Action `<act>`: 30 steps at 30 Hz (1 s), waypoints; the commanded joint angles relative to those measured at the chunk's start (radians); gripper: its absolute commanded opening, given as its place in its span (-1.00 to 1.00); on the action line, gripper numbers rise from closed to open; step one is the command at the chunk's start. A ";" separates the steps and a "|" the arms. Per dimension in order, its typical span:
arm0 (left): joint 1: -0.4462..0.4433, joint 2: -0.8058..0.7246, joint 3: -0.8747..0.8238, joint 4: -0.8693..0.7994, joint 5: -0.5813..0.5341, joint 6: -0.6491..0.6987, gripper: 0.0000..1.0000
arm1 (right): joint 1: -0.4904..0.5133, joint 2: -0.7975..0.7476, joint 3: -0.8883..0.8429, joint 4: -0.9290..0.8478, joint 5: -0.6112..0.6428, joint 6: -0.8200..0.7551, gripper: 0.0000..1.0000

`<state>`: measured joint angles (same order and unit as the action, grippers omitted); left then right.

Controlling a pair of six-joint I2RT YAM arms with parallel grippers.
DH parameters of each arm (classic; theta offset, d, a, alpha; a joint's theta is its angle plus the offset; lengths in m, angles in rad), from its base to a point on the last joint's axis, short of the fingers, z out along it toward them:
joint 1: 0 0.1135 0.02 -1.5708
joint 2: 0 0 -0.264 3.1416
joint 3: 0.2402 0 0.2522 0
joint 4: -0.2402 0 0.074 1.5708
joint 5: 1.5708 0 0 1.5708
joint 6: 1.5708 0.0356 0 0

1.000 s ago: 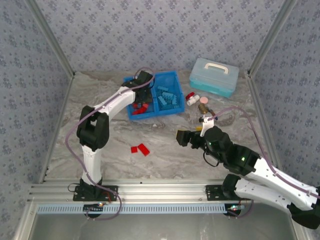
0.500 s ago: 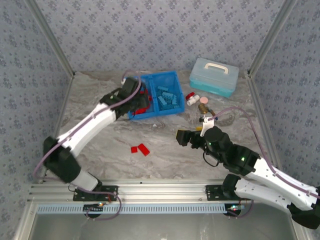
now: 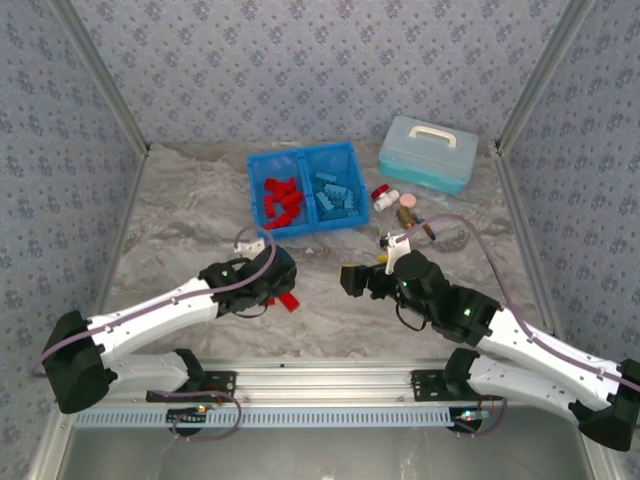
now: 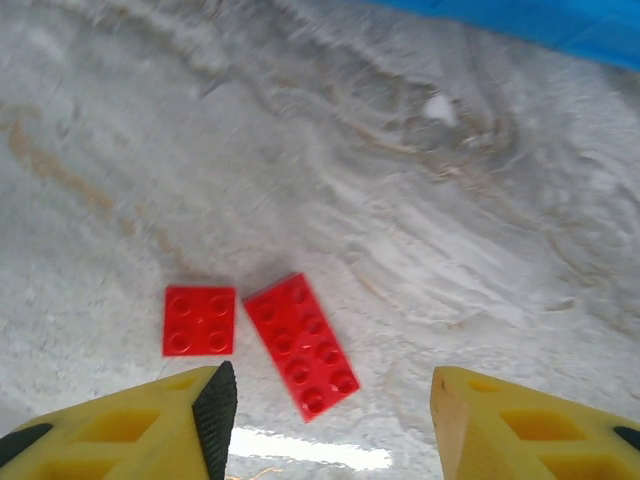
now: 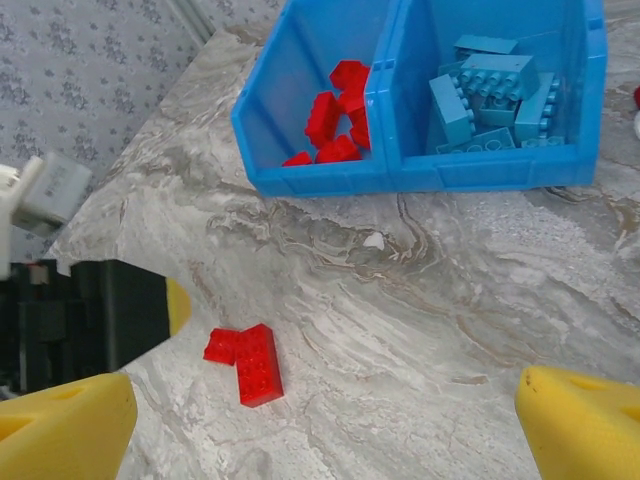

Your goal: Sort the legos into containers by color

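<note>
The left gripper [image 4: 328, 428] stands about half open with nothing between its yellow fingers [image 4: 150, 430], hovering low over the marbled table [image 4: 470, 210]. Just ahead of it, within the span of the gap, lies the long red brick [image 4: 302, 345], flat and studs up. Its near end sits almost between the fingertips, and its long axis runs on a steep diagonal from upper left to lower right in the wrist view. The jaws would therefore close roughly across its narrow width, though a small twist of the wrist looks needed to square them up. The square red brick [image 4: 200, 320] lies just to its left, close enough at one corner that I cannot tell whether they touch, so a careless closing might nudge it. The right gripper [image 5: 320, 430] is wide open and holds nothing. It looks across at the same pair from well apart, so the left arm is plainly the nearer one. Farther back stands the blue bin [image 5: 320, 180], with red legos [image 5: 335, 120] in its left compartment and light blue legos [image 5: 490, 90] in its right. By my reckoning these two bricks belong in the left compartment.
</note>
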<state>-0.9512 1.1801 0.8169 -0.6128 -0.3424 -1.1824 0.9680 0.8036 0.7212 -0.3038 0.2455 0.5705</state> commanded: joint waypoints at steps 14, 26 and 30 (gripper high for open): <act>0.068 0.259 0.002 0.150 0.233 -0.086 0.38 | -0.015 0.011 0.031 -0.054 0.049 0.003 1.00; 0.071 0.426 0.099 -0.001 0.217 -0.031 0.09 | -0.027 -0.015 0.011 -0.052 0.068 0.022 1.00; 0.070 0.438 0.128 -0.093 0.175 -0.041 -0.15 | -0.030 -0.016 0.012 -0.057 0.070 0.026 1.00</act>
<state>-0.8837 1.6196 0.9184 -0.5877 -0.1276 -1.2301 0.9440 0.7990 0.7238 -0.3344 0.2916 0.5804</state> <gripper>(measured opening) 0.440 0.999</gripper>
